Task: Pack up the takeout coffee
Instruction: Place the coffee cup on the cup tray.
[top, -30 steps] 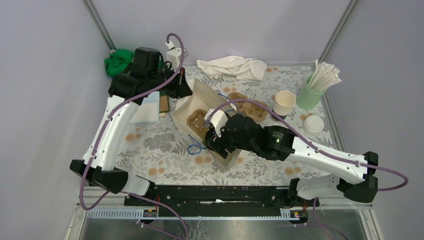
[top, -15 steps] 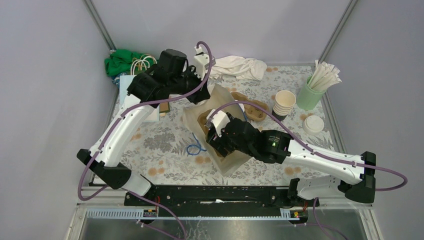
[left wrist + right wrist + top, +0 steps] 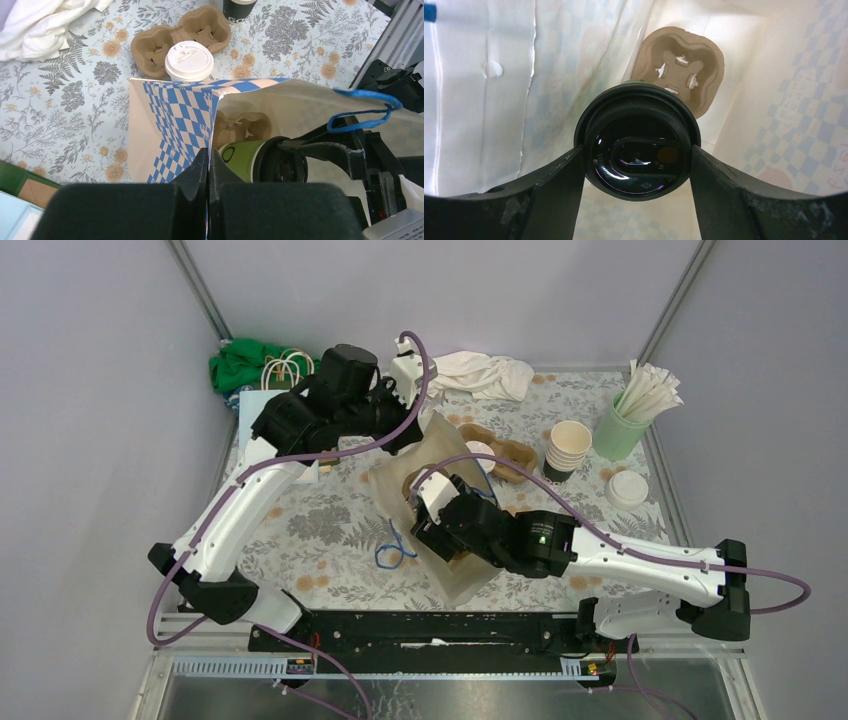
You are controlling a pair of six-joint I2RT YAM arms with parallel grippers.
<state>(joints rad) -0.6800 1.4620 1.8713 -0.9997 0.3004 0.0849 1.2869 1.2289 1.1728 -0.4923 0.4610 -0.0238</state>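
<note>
I'm grasping the cup [image 3: 241,159] tilted well over in my right claw [image 3: 638,155], with the carrier [image 3: 684,65] lying below, slightly ahead. My left claw [image 3: 209,165] is pinching the bag [image 3: 165,115].

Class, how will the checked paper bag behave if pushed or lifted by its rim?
Probably floppy: the paper bag has creased, bowed walls, and the left gripper pinches its rim, seemingly holding it open. Likely light, being thin paper, so a push might slide or tip it.
</note>
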